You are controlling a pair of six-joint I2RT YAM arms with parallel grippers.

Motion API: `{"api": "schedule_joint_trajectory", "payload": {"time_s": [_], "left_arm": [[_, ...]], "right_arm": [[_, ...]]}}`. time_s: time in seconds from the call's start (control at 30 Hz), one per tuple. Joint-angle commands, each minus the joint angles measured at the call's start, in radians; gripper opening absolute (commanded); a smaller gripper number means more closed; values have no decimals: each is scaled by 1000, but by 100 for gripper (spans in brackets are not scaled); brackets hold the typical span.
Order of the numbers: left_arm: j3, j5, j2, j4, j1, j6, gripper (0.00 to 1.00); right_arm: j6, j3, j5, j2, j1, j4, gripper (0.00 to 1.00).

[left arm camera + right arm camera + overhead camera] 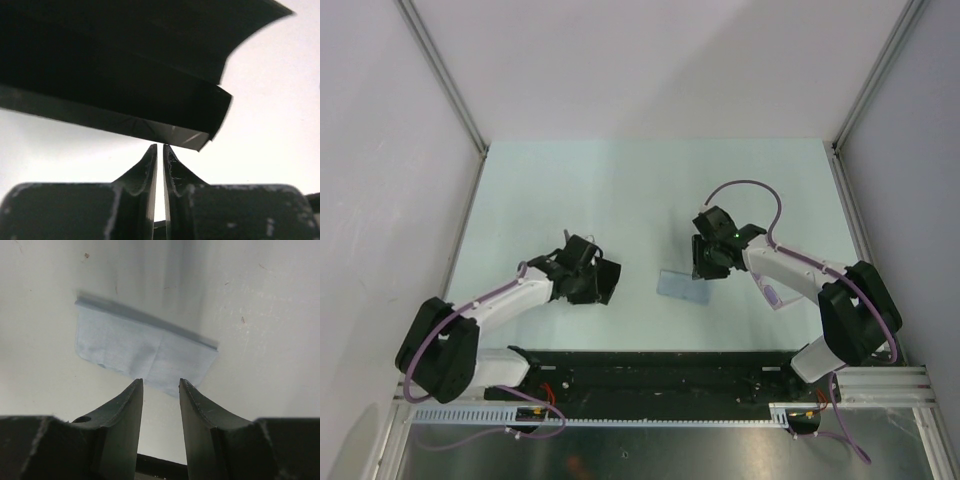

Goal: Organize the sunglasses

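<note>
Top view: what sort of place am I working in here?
Likely a lab test cell: a pale table boxed in by blank white walls on metal framing, with a blue cloth and black case on it.

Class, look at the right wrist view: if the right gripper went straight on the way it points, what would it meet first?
Probably the blue cloth: it lies flat on the table just beyond the right gripper, whose fingers stand apart with nothing between them. Depth is uncertain.

**Two arms reach out over the table**

The left arm bends in toward the middle. The left gripper [160, 150] has its fingers almost together, with a thin gap. The right gripper [160, 385] points down, fingers partly apart, holding nothing.
</note>
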Motion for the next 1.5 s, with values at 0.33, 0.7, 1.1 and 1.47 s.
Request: {"api": "schedule_joint_trajectory", "payload": {"time_s": [0.33, 0.7, 1.1, 1.47], "left_arm": [[28, -160, -218, 6, 18, -77, 88], [68, -223, -77, -23, 73, -274, 87], [106, -114, 58, 35, 107, -95, 70], [213, -1, 155, 44, 105, 213, 42]], "right_arm": [[24, -3, 13, -33, -16, 24, 41], [18, -5, 23, -42, -22, 11, 41], [12, -26, 36, -78, -31, 3, 41], [13, -60, 26, -99, -48, 21, 41]]}}
